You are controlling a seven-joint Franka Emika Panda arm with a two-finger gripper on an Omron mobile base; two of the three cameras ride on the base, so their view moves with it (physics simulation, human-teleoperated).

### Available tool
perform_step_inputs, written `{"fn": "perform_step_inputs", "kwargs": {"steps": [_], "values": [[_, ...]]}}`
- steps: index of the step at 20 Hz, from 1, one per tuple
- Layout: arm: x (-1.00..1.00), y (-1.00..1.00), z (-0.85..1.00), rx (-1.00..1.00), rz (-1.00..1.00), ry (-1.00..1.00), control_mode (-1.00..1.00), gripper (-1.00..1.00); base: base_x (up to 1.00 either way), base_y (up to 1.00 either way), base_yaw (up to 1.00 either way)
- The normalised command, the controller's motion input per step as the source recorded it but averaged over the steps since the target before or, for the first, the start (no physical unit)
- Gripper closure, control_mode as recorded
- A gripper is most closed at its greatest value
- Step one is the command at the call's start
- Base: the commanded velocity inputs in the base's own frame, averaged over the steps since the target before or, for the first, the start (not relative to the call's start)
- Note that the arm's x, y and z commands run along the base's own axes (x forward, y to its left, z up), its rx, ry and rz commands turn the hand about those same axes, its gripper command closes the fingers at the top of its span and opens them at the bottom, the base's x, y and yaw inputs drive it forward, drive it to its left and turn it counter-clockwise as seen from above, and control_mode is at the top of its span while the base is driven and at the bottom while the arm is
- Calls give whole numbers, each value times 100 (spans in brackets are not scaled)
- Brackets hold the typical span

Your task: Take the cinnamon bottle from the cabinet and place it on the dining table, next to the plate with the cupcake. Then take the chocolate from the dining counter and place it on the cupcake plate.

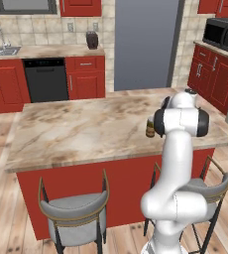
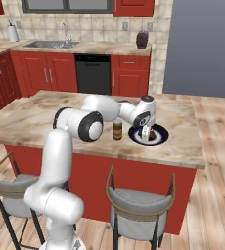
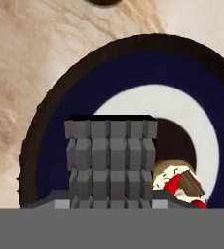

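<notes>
I hold the chocolate point(image 3: 110, 163) tight in my gripper point(image 2: 146, 133), right over the plate point(image 2: 159, 139); the cupcake point(image 3: 178, 182) sits on the plate; the bottle point(image 2: 117, 130) stands just beside the plate.

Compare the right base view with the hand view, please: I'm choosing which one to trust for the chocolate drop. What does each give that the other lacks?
The right base view adds the cinnamon bottle, upright beside the plate and not touching it, and the gripper low over that plate. The hand view adds the chocolate close up, a ridged bar apparently gripped, above the plate next to the cupcake. Both share the plate, the cupcake and the marbled dining table.
</notes>
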Motion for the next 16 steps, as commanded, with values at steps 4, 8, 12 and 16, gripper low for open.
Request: {"fn": "perform_step_inputs", "kwargs": {"steps": [4, 8, 12, 16], "values": [[29, -12, -16, 0, 0, 0, -100, 100, 0, 0, 0], [4, -6, -1, 0, 0, 0, -100, -100, 0, 0, 0], [0, 0, 0, 0, 0, 0, -100, -100, 0, 0, 0], [-1, 0, 4, 1, 0, 0, -100, -100, 0, 0, 0]]}}
